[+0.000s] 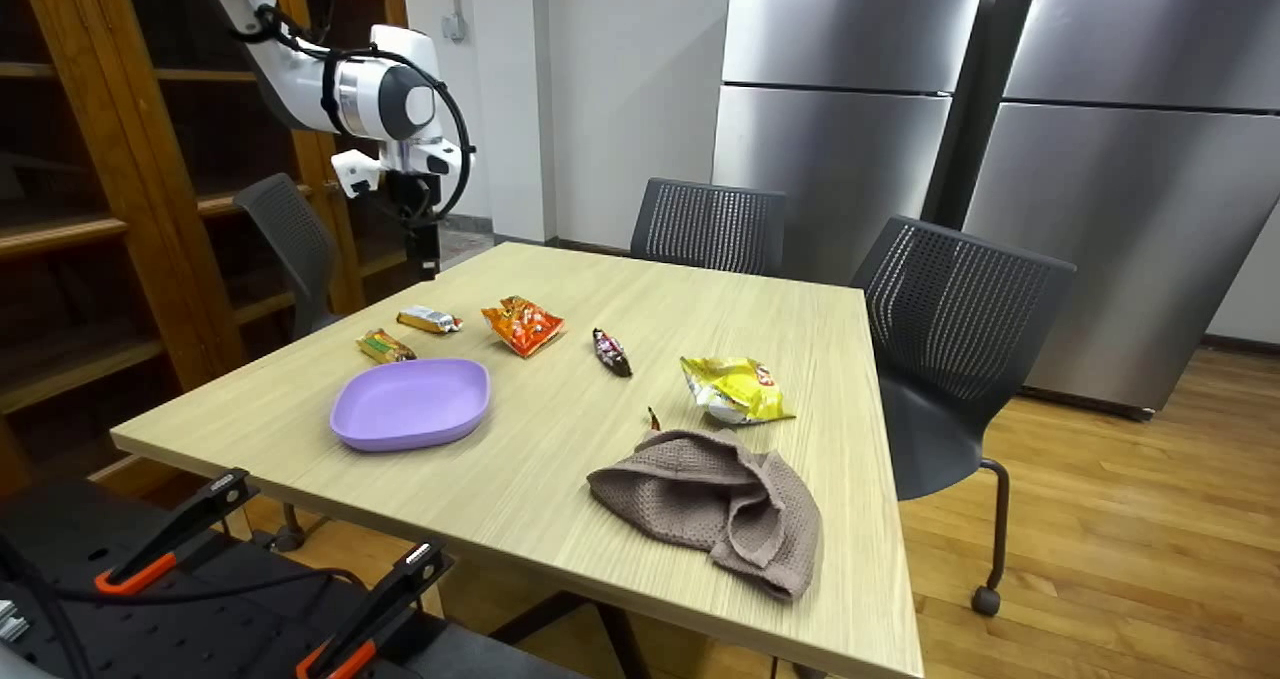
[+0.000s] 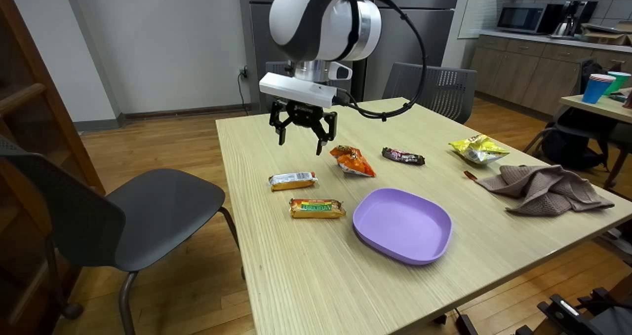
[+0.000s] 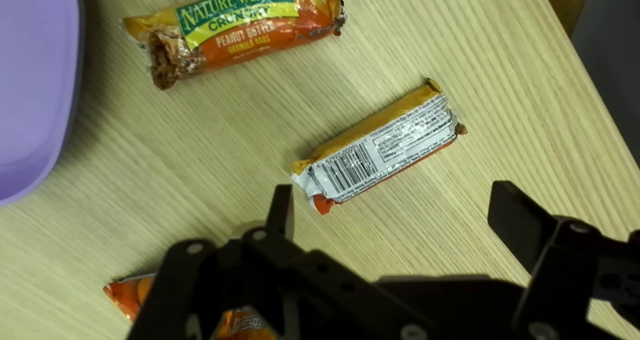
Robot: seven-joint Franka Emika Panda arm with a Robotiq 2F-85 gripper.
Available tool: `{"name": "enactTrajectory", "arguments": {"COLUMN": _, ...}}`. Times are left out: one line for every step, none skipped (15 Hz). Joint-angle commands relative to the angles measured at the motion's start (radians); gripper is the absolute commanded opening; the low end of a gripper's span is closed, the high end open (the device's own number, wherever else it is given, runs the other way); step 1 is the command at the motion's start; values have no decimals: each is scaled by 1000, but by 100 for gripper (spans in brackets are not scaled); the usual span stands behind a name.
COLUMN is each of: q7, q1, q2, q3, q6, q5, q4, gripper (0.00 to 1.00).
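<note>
Gripper [image 2: 300,145] is spread wide, nothing grasped, and the barcoded bar [image 2: 293,181] (not yet lifted) is seen left of the purple plate [image 2: 402,224] in an exterior view.

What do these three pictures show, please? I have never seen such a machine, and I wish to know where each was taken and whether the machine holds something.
The white machine is a robot arm; the black gripper at its end is for grasping. Two pictures come from cameras standing outside the robot. The close one comes from a camera on its wrist, so the gripper's dark fingers appear near the bottom.

On the table lie a purple plate, a Nature Valley bar, a second bar with its barcode facing up, an orange packet, a dark-wrapped bar, a yellow packet and a crumpled brown cloth. A small reddish thing beside the cloth is hard to identify.

Nothing is held: the gripper is open, above the table.
</note>
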Motion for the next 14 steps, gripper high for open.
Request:
{"name": "enactTrajectory", "arguments": {"q7": 12, "q1": -4, "q2": 11, "q3": 4, "q6": -7, "q5": 7, "q4": 12, "gripper": 100}}
{"name": "enactTrajectory", "arguments": {"q7": 14, "q1": -7, "q2": 20, "q3": 5, "q6": -11, "q5": 12, "q4": 19, "gripper": 100}}
{"name": "enactTrajectory", "arguments": {"q7": 18, "q1": -7, "q2": 27, "q3": 4, "q6": -14, "q5": 14, "q4": 24, "gripper": 100}}
{"name": "enactTrajectory", "arguments": {"q7": 24, "q1": -6, "q2": 37, "q3": 2, "q6": -15, "q5": 15, "q4": 30, "gripper": 100}}
{"name": "enactTrajectory", "arguments": {"q7": 18, "q1": -11, "q2": 47, "q3": 6, "q6": -14, "q5": 19, "q4": 36, "gripper": 100}}
{"name": "enactTrajectory", "arguments": {"q7": 17, "q1": -13, "q2": 60, "q3": 8, "q6": -15, "q5": 23, "q4": 46, "gripper": 100}}
{"name": "enactTrajectory", "arguments": {"q7": 22, "q1": -12, "q2": 73, "q3": 7, "q6": -16, "q5": 26, "q4": 56, "gripper": 100}}
{"name": "enactTrajectory", "arguments": {"q7": 23, "q1": -13, "q2": 86, "q3": 8, "q6": -18, "q5": 29, "q4": 68, "gripper": 100}}
{"name": "enactTrajectory", "arguments": {"q7": 25, "q1": -13, "q2": 98, "q3": 8, "q6": -20, "q5": 34, "q4": 79, "gripper": 100}}
{"name": "enactTrajectory", "arguments": {"q7": 33, "q1": -11, "q2": 113, "q3": 6, "q6": -22, "q5": 36, "q4": 95, "gripper": 100}}
{"name": "enactTrajectory", "arguments": {"q7": 37, "q1": -11, "q2": 125, "q3": 7, "q6": -22, "q5": 41, "q4": 107, "gripper": 100}}
{"name": "enactTrajectory", "arguments": {"q7": 53, "q1": -7, "q2": 137, "q3": 3, "q6": -22, "q5": 44, "q4": 119, "gripper": 100}}
{"name": "enactTrajectory", "arguments": {"q7": 69, "q1": -5, "q2": 148, "q3": 1, "q6": -21, "q5": 47, "q4": 131, "gripper": 100}}
{"name": "enactTrajectory", "arguments": {"q7": 86, "q1": -5, "q2": 159, "q3": 1, "q6": -23, "q5": 50, "q4": 144, "gripper": 100}}
